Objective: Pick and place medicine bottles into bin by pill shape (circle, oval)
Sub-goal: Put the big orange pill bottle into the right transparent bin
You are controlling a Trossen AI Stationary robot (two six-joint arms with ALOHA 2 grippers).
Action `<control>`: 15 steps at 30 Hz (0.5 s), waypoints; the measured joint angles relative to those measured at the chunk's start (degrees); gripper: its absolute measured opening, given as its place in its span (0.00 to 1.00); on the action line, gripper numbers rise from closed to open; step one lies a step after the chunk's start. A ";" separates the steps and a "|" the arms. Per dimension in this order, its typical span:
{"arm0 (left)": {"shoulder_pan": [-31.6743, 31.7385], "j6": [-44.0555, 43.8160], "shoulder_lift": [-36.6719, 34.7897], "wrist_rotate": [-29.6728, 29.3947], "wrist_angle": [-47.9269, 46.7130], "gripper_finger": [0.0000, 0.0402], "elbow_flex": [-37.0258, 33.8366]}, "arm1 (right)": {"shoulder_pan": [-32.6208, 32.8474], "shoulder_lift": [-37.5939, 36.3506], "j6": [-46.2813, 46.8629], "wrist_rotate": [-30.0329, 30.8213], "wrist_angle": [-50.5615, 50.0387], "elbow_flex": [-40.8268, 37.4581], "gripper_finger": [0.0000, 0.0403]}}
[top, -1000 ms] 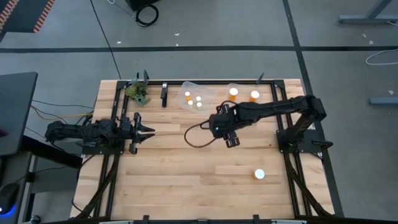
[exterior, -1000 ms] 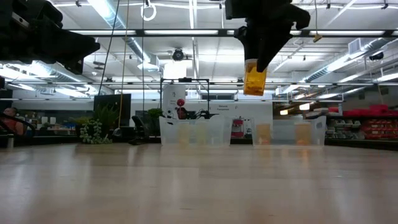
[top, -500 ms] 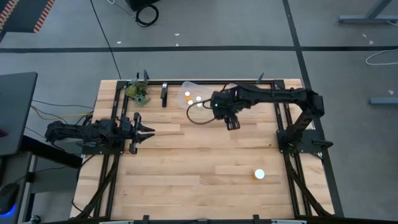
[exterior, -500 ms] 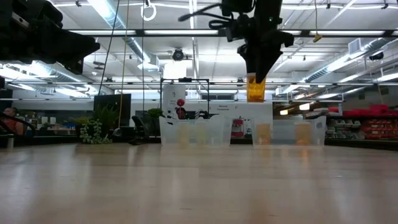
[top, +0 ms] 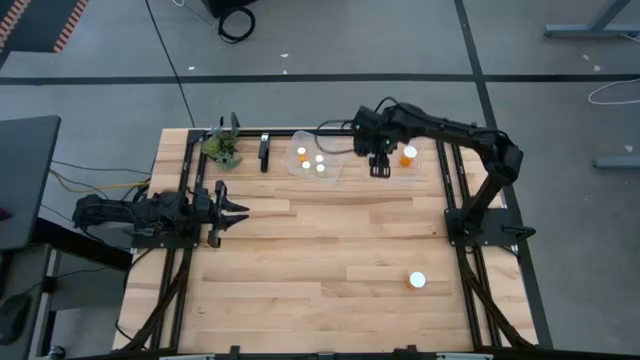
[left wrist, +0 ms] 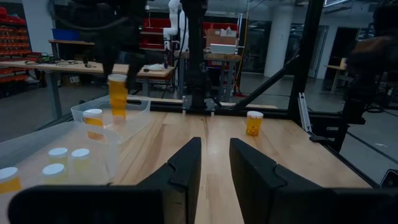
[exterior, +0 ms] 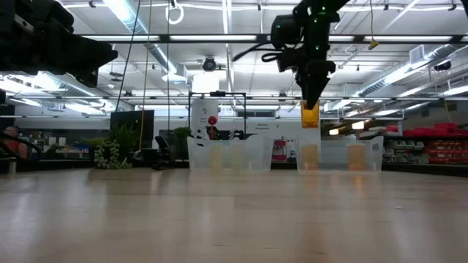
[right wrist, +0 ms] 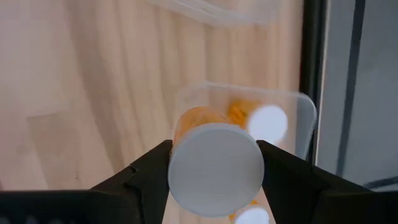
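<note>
You have 2 bins side by side at the back edge of the desk (top: 300, 260). The left bin (top: 316, 152) holds 4 small bottles (top: 311, 160); the right bin (top: 415, 162) holds a bottle (top: 409, 155). Above the right bin hangs the right gripper (top: 379, 168), clamped on a bottle (exterior: 310, 115). 1 more bottle (top: 417, 281) stands alone near the front right. The plant (top: 221, 148) sits at the back left, and the left gripper (top: 232, 207) waits at the left edge.

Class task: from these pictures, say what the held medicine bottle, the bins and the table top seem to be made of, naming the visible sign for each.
Held bottle: probably translucent amber plastic, light glows through it; its cap looks matte white plastic.
Bins: clear, thin plastic, since the contents show through the walls.
Table top: pale wood planks with visible seams and a smooth finish.
</note>
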 joint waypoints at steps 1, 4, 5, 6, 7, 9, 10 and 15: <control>0.01 0.00 0.00 -0.01 0.00 0.23 0.01 | -1.25 0.00 0.12 -0.63 0.00 0.00 0.56; 0.01 0.00 0.00 0.00 0.00 0.23 0.00 | -5.02 -0.02 1.62 -1.58 0.00 0.00 0.56; -0.01 0.00 0.00 0.01 0.00 0.22 0.00 | -6.13 0.00 2.41 -2.14 0.00 0.00 0.56; 0.00 0.00 0.00 0.00 0.00 0.22 0.01 | -7.16 0.00 2.94 -2.89 -0.02 0.00 0.56; 0.01 0.00 0.00 0.01 0.00 0.22 -0.01 | -8.06 0.00 3.28 -3.60 -0.02 0.00 0.56; 0.01 0.00 0.00 0.01 0.00 0.21 -0.01 | -9.39 0.00 3.54 -4.00 0.01 0.00 0.56; -0.01 0.00 0.00 0.01 0.00 0.21 0.01 | -9.89 0.00 3.58 -4.06 0.03 0.00 0.56; 0.01 0.00 0.00 -0.01 0.00 0.22 0.00 | -12.08 -0.02 4.00 -4.15 0.23 -0.24 0.56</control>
